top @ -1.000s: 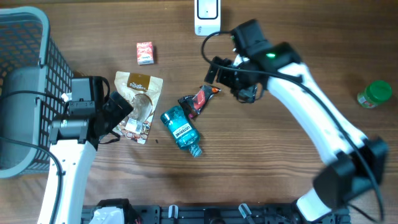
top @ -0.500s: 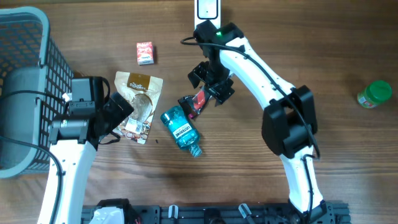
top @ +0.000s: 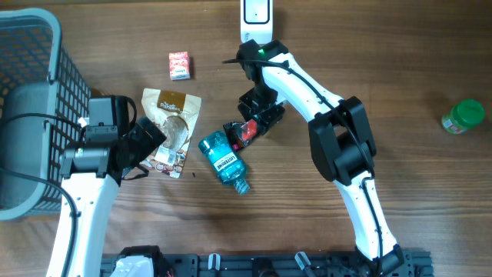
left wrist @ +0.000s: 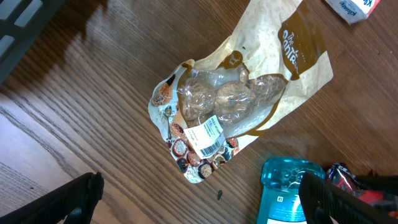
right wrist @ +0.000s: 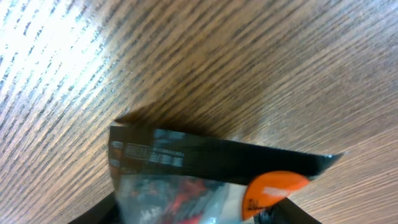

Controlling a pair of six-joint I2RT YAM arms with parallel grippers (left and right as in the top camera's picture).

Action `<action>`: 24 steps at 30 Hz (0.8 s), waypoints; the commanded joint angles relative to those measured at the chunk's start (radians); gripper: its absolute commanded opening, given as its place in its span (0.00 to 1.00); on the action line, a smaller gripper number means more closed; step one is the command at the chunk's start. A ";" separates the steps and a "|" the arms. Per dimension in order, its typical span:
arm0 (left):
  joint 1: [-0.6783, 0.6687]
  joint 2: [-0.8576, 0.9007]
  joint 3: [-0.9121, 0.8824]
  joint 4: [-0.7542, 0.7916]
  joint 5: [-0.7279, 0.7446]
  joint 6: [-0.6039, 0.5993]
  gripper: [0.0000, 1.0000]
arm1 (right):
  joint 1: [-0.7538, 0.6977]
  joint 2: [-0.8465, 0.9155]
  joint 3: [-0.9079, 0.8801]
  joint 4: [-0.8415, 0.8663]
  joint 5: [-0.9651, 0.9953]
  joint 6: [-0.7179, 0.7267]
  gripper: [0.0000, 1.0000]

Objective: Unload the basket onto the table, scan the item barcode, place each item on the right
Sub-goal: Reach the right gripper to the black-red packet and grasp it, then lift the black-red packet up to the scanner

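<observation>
A red and black snack packet (top: 240,132) lies flat on the wooden table, next to a teal mouthwash bottle (top: 223,160). My right gripper (top: 255,121) is down over the packet. In the right wrist view the packet (right wrist: 205,165) fills the space between the two fingers, which stand at its two sides; whether they press it is unclear. A white barcode scanner (top: 255,17) stands at the table's far edge. My left gripper (top: 148,140) hovers open over the near end of a nut bag (left wrist: 236,106) and holds nothing.
A grey basket (top: 31,92) takes up the far left. A small red box (top: 179,65) lies behind the nut bag (top: 171,129). A green-lidded jar (top: 463,117) stands at the right. The mouthwash bottle (left wrist: 286,196) lies just right of the left gripper (left wrist: 199,199).
The right arm has swung left and come down onto the snack packet, and its jaws have narrowed around it. The left arm has not moved.
</observation>
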 commanded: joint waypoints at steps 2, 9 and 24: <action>-0.003 0.000 0.003 -0.003 0.004 0.016 1.00 | 0.007 0.021 0.013 0.012 0.024 -0.026 0.49; -0.003 0.000 0.003 -0.003 0.003 0.016 1.00 | 0.007 0.021 0.013 0.109 -0.063 -0.091 0.32; -0.003 0.000 0.003 -0.003 -0.082 0.016 1.00 | -0.051 0.020 0.013 0.120 -0.624 -0.549 0.05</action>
